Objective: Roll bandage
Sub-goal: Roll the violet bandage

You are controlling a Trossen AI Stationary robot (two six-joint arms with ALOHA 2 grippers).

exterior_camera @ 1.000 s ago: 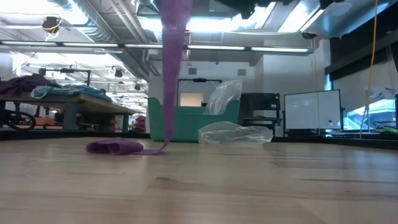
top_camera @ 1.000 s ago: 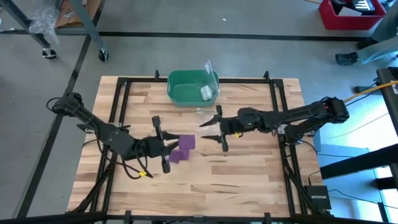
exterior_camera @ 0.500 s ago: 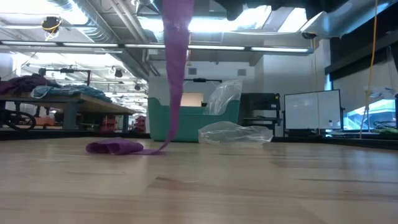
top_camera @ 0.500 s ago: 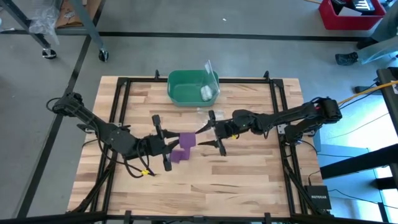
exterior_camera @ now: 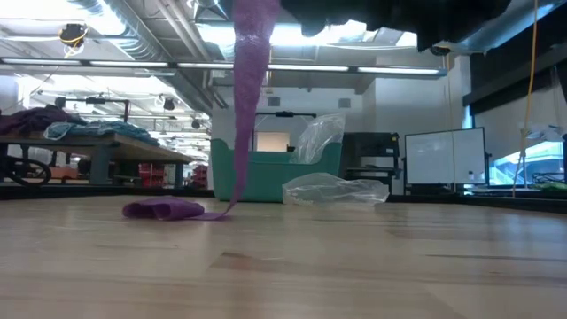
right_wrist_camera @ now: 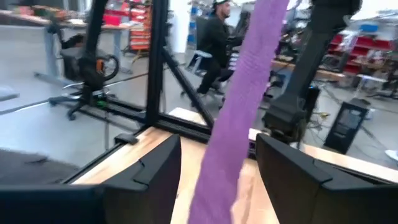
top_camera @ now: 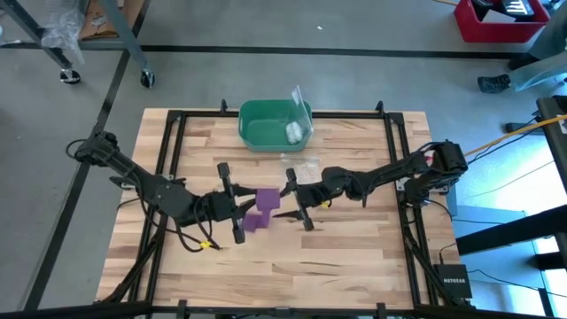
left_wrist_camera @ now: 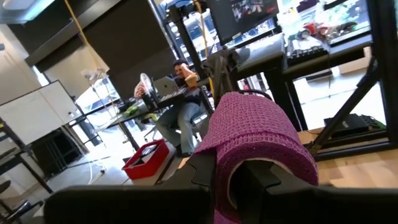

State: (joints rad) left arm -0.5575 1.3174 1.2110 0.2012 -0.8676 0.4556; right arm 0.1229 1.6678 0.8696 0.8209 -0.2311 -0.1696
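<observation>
Left gripper (top_camera: 236, 209) pinches the bandage (exterior_camera: 249, 97) above the wooden table (top_camera: 354, 257); the purple strip drapes over its finger and hangs to a heap on the boards. Right gripper (right_wrist_camera: 217, 180), jaws spread, has the strip hanging between them. Behind on the table: green bin (top_camera: 266, 124), clear plastic bag (exterior_camera: 335, 189). A seated person (left_wrist_camera: 180, 106) in the workshop beyond.

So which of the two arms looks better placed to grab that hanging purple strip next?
Probably the right. Its open right gripper already straddles the hanging bandage, so it only needs to close. The left gripper is busy holding the bandage's upper end, draped over its fingers.
</observation>
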